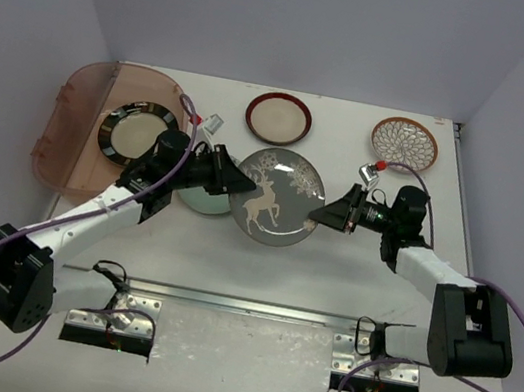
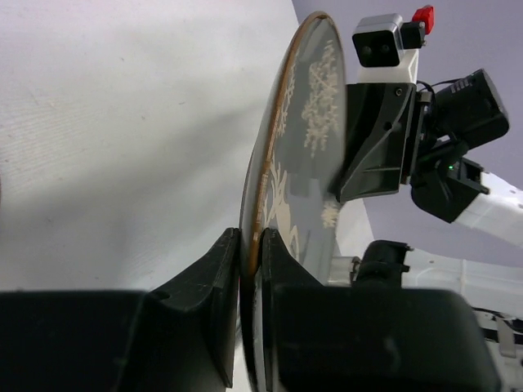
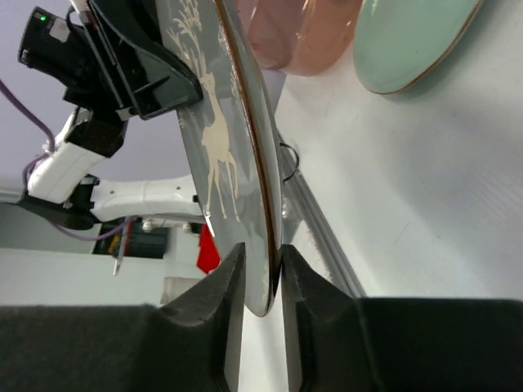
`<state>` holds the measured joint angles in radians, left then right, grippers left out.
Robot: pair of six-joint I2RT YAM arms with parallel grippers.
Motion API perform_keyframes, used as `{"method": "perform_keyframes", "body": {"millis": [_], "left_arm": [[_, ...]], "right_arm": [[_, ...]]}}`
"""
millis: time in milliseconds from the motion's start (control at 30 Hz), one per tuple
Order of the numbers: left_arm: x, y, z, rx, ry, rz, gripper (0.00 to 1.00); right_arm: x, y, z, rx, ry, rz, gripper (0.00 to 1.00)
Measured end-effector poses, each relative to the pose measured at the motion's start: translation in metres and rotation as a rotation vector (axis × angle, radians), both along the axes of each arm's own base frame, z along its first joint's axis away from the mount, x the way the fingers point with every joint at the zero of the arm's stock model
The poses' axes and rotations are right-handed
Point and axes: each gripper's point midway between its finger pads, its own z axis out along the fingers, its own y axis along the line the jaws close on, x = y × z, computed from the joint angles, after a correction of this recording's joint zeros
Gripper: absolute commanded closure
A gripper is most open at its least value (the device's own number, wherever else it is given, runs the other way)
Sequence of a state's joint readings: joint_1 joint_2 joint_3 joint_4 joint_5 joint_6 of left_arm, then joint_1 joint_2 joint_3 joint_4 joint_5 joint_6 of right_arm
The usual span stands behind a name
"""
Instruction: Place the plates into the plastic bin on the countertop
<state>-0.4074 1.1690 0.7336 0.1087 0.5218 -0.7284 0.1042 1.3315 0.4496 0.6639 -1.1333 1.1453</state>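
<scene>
Surface and room: a white countertop (image 1: 330, 269) is enclosed by pale lilac-grey walls (image 1: 303, 21). A metal rail (image 1: 253, 306) runs across the lower part of the top view.

A pinkish see-through bin (image 1: 84, 83) is seen at the upper left, with a black-rimmed plate (image 1: 137, 131) lying flat inside it. A brown-rimmed plate (image 1: 279, 118) lies at top centre and a petal-pattern plate (image 1: 405, 143) at the upper right, both on the counter. A mint plate (image 1: 202, 201) is partly hidden under the left arm, just right of the bin.

Tools: the left gripper (image 1: 244, 185) is pressed together on the left rim of the grey deer plate (image 1: 277, 197). In its wrist view the rim is pinched between the two fingers. The right gripper (image 1: 318, 213) is placed at the opposite, right rim. Its fingers (image 3: 231, 269) stand close on either side of the edge, but whether they press on it cannot be told.

Plate: the deer plate is at frame centre, between the two grippers and apart from the bin. The patterned face is turned up. The deer's antlers are towards the top of the frame and its legs towards the bottom. The outline is round.
</scene>
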Motion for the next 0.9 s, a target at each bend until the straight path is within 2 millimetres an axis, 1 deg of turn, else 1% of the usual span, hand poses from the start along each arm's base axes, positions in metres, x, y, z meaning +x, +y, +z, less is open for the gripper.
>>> {"method": "perform_keyframes", "body": {"millis": [33,67,100,167,200,233,300,367,433,467,500,567,633,667,700,800,833,900], "left_arm": [[-0.001,0.001,0.002,-0.01,0.004,0.005,1.0],[-0.002,0.004,0.004,-0.015,0.004,0.015,1.0],[-0.002,0.009,0.007,-0.021,0.01,0.028,1.0],[0.0,0.022,0.014,-0.045,0.025,0.061,1.0],[0.003,0.031,0.019,-0.056,0.03,0.089,1.0],[0.009,0.045,0.025,-0.063,0.034,0.131,1.0],[0.025,0.078,0.043,-0.067,0.029,0.249,1.0],[0.045,0.119,0.068,-0.063,0.008,0.406,1.0],[0.06,0.164,0.092,-0.047,-0.011,0.582,1.0],[0.065,0.184,0.103,-0.037,-0.021,0.662,1.0],[0.069,0.212,0.113,-0.026,-0.03,0.772,1.0],[0.07,0.261,0.121,-0.006,-0.031,0.968,1.0],[0.066,0.298,0.116,0.012,-0.005,1.121,1.0],[0.065,0.317,0.108,0.028,0.025,1.197,1.0],[0.065,0.329,0.098,0.043,0.061,1.244,1.0],[0.066,0.353,0.067,0.085,0.167,1.335,1.0],[0.068,0.357,0.053,0.099,0.217,1.347,1.0],[0.081,0.363,0.032,0.108,0.282,1.352,1.0]], "right_arm": [[-0.001,0.001,0.001,0.004,-0.002,0.007,0.32],[-0.002,0.001,0.003,0.009,-0.008,0.013,0.11],[-0.002,0.002,0.006,0.012,-0.026,0.021,0.01],[-0.001,0.003,0.011,0.018,-0.049,0.028,0.01],[0.001,0.002,0.012,0.019,-0.051,0.023,0.01],[0.002,0.0,0.012,0.018,-0.05,0.015,0.01],[0.008,-0.006,0.008,0.008,-0.042,-0.015,0.01],[0.014,-0.012,0.002,-0.012,-0.028,-0.056,0.01],[0.019,-0.019,-0.01,-0.049,0.01,-0.108,0.01],[0.02,-0.023,-0.016,-0.069,0.03,-0.131,0.01],[0.021,-0.025,-0.022,-0.091,0.044,-0.151,0.01],[0.02,-0.029,-0.03,-0.133,0.059,-0.179,0.01],[0.017,-0.031,-0.031,-0.16,0.053,-0.192,0.01],[0.016,-0.032,-0.032,-0.172,0.047,-0.195,0.01],[0.015,-0.033,-0.031,-0.179,0.038,-0.198,0.01],[0.013,-0.034,-0.028,-0.194,0.011,-0.203,0.01],[0.013,-0.034,-0.028,-0.196,0.008,-0.203,0.01],[0.012,-0.034,-0.027,-0.195,0.002,-0.201,0.01]]}}
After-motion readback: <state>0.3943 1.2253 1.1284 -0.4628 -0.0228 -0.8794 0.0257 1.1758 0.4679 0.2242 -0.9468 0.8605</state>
